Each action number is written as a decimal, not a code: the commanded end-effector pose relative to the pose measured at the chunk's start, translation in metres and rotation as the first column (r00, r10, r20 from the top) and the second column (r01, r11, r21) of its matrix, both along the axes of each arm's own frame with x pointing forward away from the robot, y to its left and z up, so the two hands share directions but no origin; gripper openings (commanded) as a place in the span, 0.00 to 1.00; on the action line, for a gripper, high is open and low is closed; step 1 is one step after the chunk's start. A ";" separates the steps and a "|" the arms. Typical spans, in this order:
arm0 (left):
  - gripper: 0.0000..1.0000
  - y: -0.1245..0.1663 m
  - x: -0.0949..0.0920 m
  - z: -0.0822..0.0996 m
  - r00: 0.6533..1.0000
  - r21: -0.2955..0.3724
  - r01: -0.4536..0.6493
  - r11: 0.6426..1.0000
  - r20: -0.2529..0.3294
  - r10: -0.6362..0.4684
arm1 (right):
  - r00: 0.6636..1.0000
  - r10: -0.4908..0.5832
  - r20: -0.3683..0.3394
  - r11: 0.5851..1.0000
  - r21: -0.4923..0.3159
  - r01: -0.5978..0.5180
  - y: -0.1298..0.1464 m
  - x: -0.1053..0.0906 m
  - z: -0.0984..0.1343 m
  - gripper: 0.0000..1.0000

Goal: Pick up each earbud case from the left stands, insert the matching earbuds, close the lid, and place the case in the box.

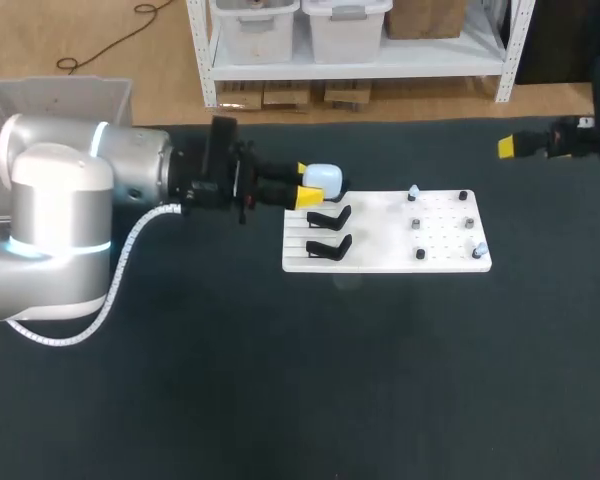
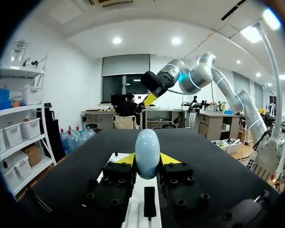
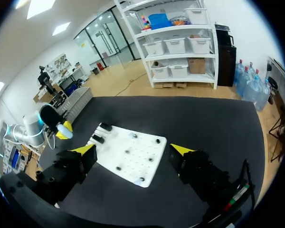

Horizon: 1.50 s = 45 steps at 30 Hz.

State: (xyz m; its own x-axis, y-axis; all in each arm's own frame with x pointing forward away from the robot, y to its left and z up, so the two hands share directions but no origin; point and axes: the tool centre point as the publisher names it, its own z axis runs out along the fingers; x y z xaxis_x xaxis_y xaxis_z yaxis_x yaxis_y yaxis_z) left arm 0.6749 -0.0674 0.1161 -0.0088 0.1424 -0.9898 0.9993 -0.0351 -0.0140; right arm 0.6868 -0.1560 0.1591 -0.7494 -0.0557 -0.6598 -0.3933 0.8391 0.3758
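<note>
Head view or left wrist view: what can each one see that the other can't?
Only the head view shows the grey box, the small earbuds on the white board, and all three black stands. Only the left wrist view shows most of the right arm, bent high over the table's far end. Both show the left claw shut on the pale blue case, with the board and a stand below it.
</note>
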 end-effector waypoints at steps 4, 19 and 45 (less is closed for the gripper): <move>0.00 0.000 -0.001 -0.003 1.000 -0.014 -0.002 1.000 -0.007 0.002 | 0.998 0.065 -0.006 0.998 -0.005 -0.065 0.038 -0.031 0.013 1.00; 0.00 0.000 -0.008 -0.009 1.000 -0.030 -0.001 1.000 -0.021 0.000 | 0.983 0.182 -0.018 0.969 -0.169 -0.182 0.124 -0.070 0.016 1.00; 0.00 0.002 -0.004 -0.012 1.000 -0.047 -0.006 0.999 -0.010 0.005 | 0.964 0.251 -0.087 0.936 -0.231 -0.265 0.180 -0.082 0.001 1.00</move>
State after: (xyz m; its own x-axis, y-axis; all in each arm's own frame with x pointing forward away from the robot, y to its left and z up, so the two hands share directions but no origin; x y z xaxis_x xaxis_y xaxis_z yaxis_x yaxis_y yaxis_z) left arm 0.6722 -0.0665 0.1043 -0.0197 0.0949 -0.9953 0.9990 -0.0377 -0.0234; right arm 0.6030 0.0179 0.1614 -0.7214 -0.4029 -0.5632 -0.6018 0.7671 0.2221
